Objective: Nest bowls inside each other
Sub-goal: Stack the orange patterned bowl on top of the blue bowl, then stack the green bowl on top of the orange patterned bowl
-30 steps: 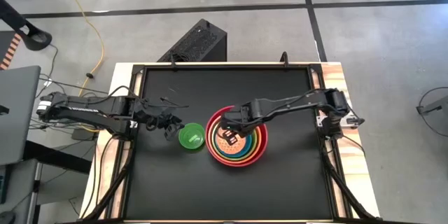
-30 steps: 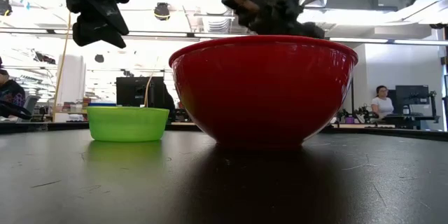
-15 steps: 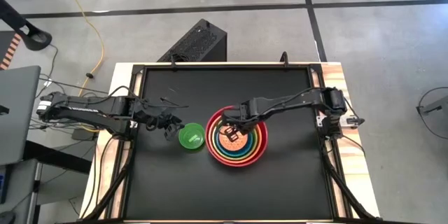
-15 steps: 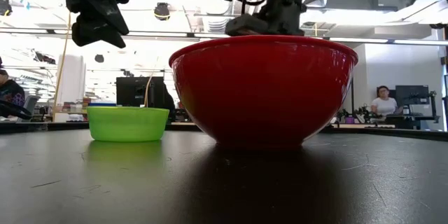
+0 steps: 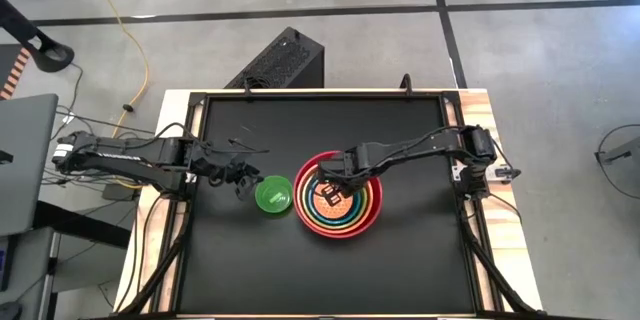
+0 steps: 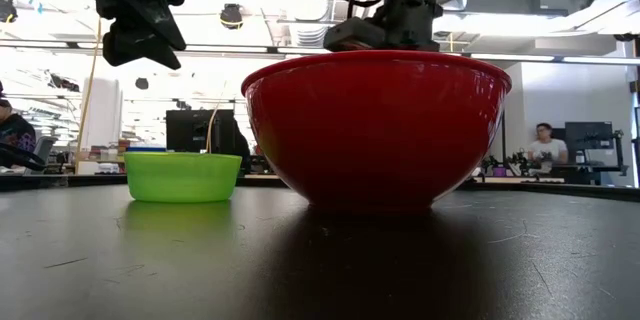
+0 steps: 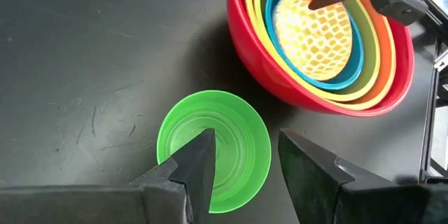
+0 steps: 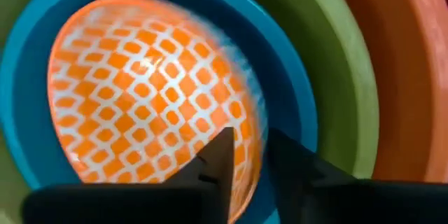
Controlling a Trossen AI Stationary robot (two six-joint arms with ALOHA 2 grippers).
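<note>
A red bowl (image 5: 372, 215) stands mid-table holding an orange bowl (image 8: 406, 77), an olive green one (image 8: 336, 77) and a teal one (image 8: 290, 91). The dotted orange bowl (image 8: 140, 91) lies inside the teal one. My right gripper (image 8: 248, 157) reaches down into the stack, fingers a little apart, at the dotted bowl's rim. The small bright green bowl (image 7: 231, 133) rests on its base on the table left of the stack. My left gripper (image 7: 245, 161) hovers open above it, well clear in the low view (image 6: 140, 45). My right gripper comes from above, pointing down, with one finger (image 8: 217, 157) inside and one outside the dotted bowl's rim (image 8: 245, 122). I cannot tell whether the fingers touch that rim. The bowl sits in the teal bowl, its rim blurred.
The black tabletop (image 5: 250, 260) has free room on the near side and behind the stack. A black box (image 5: 285, 60) stands beyond the far edge. People (image 6: 545, 145) sit in the room far behind the table.
My right gripper has sunk toward the stack, and the dotted orange bowl has gone down with it into the teal bowl.
</note>
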